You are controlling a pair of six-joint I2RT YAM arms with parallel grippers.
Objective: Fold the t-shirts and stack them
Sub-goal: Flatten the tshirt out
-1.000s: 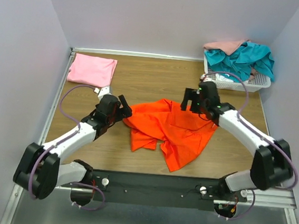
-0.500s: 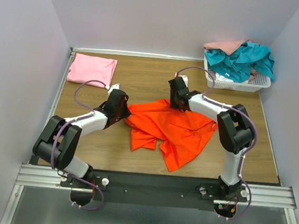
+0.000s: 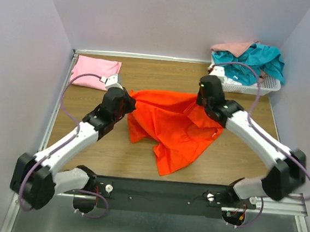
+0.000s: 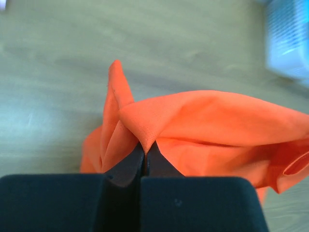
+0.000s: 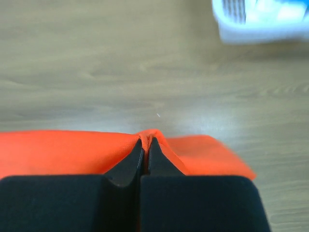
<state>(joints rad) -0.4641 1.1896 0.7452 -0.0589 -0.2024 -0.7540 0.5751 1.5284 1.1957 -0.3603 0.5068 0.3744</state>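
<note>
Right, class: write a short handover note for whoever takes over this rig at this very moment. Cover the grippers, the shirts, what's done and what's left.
The left gripper is shut on an edge of the orange t-shirt.
The right gripper is shut on the same shirt's far edge. The cloth is drawn out between them, and the rest lies rumpled on the table.
The light pink t-shirt lies flat, apparently folded, at the far left corner.
The teal t-shirt and peach-pink t-shirt are heaped in the basket.
Done: pink, it seems.
Left: fold orange, stack it, then the basket's two.
</note>
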